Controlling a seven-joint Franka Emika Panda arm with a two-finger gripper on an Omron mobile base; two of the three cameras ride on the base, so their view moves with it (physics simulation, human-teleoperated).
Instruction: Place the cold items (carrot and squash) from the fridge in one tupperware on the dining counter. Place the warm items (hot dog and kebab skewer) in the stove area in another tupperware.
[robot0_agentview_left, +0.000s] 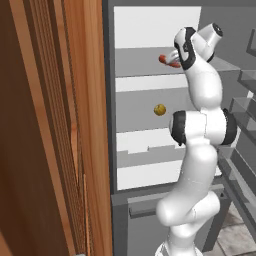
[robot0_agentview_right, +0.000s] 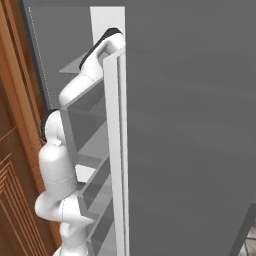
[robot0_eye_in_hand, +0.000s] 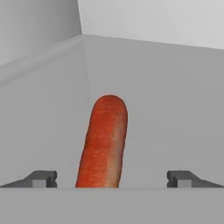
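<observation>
On the fridge's (robot0_agentview_left: 150, 30) upper shelf (robot0_agentview_left: 145, 62) lies the carrot (robot0_eye_in_hand: 103, 142), orange-red, blunt-ended, pointing away lengthwise. One shelf lower sits the squash (robot0_agentview_left: 159, 109), small, round, yellowish. Reaching in at the right, the tool (robot0_eye_in_hand: 111, 178) stands wide open, fingertips (robot0_eye_in_hand: 42, 178) flanking the carrot, gripping nothing.

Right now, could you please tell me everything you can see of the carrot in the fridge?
The carrot is orange-red with a slightly rough, mottled skin and a paler streak along one side; its far end is rounded. It lies flat on a grey fridge shelf, the upper one in the left base view. In the hand view it runs lengthwise between the open pincer fingertips, touching neither. Its near end is cut off from sight.
</observation>
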